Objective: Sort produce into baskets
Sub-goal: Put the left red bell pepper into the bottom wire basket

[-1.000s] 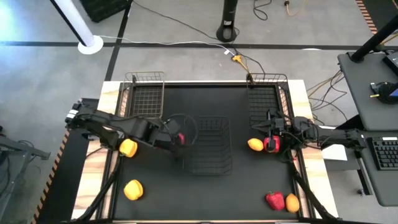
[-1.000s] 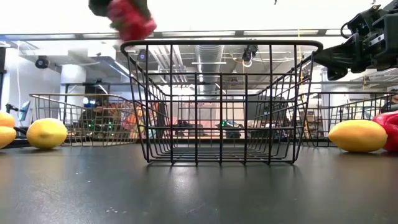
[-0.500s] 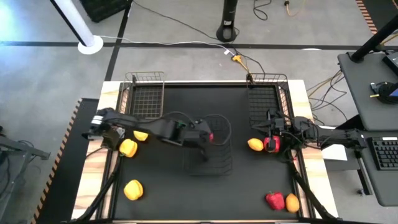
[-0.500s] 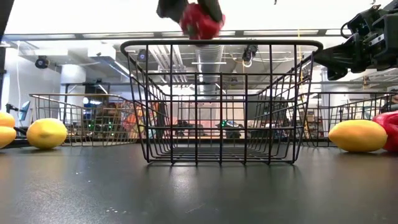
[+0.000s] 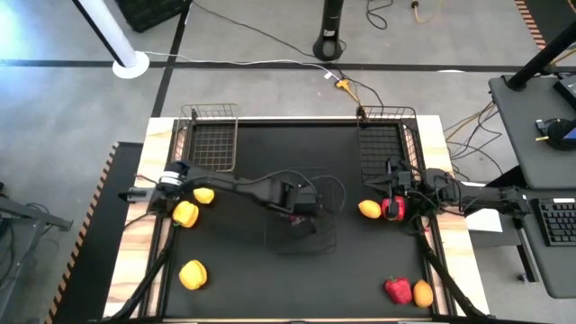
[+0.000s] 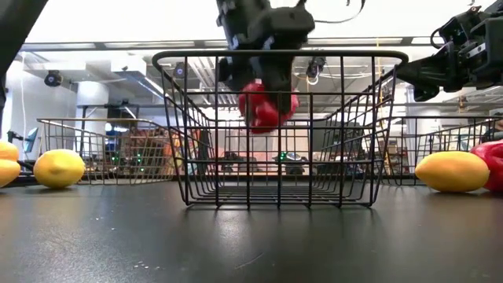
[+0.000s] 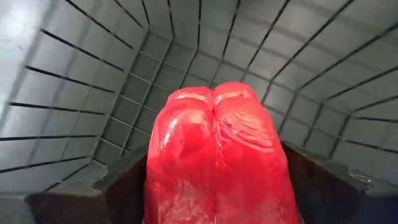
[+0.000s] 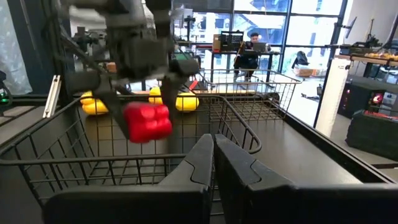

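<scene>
1. Presently, a red bell pepper (image 6: pixel 266 106) is held between the fingers of the left pincer (image 6: pixel 263 79), which is lowered inside the middle dark wire basket (image 5: pixel 319 236), below its rim and above its floor.
2. The right pincer (image 5: pixel 393 191) is seen closed and empty at the right side of the surface (image 5: pixel 270 279), just above a red pepper (image 5: pixel 392 209) and beside an orange-yellow fruit (image 5: pixel 369 209).
3. Three yellow pieces (image 5: pixel 185 213) are found near the left edge, two close together and one (image 5: pixel 193 274) nearer the front.
4. Another red pepper (image 5: pixel 397 289) and an orange fruit (image 5: pixel 422 292) are touching at the front right corner.
5. Two further baskets, a copper-toned one (image 5: pixel 212 144) and a dark one (image 5: pixel 382 144), are placed at the rear corners.
</scene>
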